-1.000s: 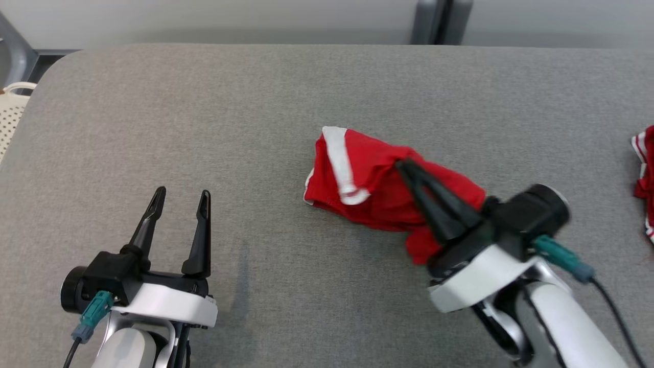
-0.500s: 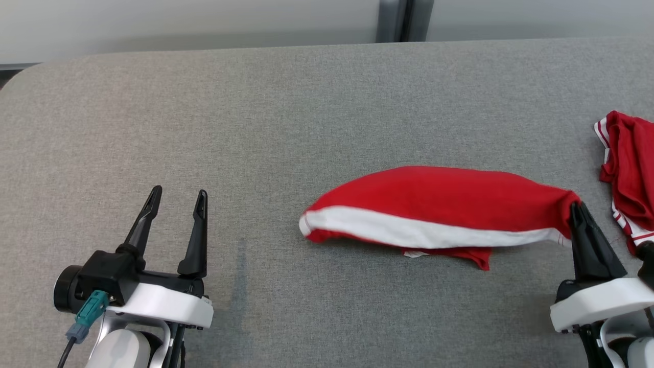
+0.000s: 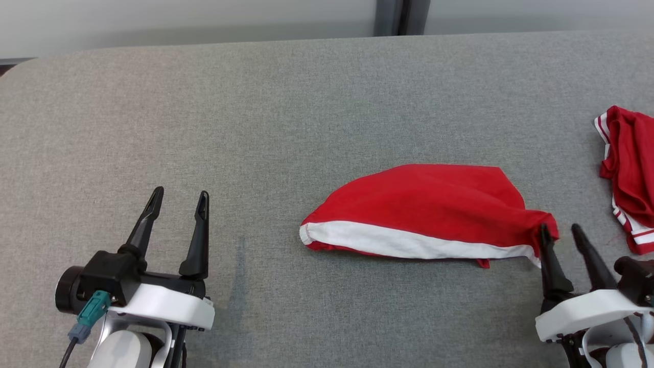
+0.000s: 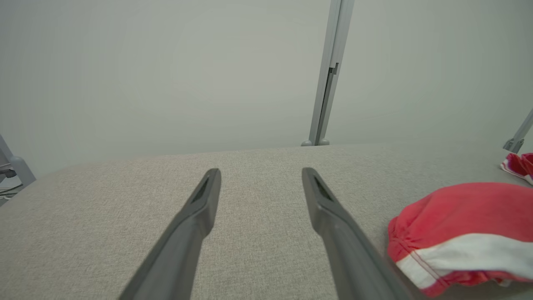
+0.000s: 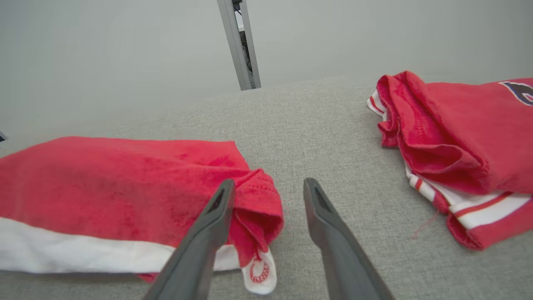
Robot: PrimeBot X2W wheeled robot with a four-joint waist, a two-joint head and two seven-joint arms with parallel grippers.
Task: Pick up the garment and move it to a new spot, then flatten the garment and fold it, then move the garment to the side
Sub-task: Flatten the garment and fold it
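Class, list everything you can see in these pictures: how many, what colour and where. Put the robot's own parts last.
grey fabric-covered table: one, grey, under everything.
red cloth garment with a white band: one, red and white, lying mid-table.
crumpled red garment with striped trim: one, red and white, at the table's right edge.
grey metal post: one, grey, behind the table's far edge.
pale wall: one, off-white, behind the table.
left gripper: one, dark fingers, open, over bare table at lower left.
right gripper: one, dark fingers, open, at the banded garment's right corner.

Bare grey table (image 3: 255, 102) left of the garment (image 3: 424, 209); second red garment (image 3: 631, 174) near its right end.
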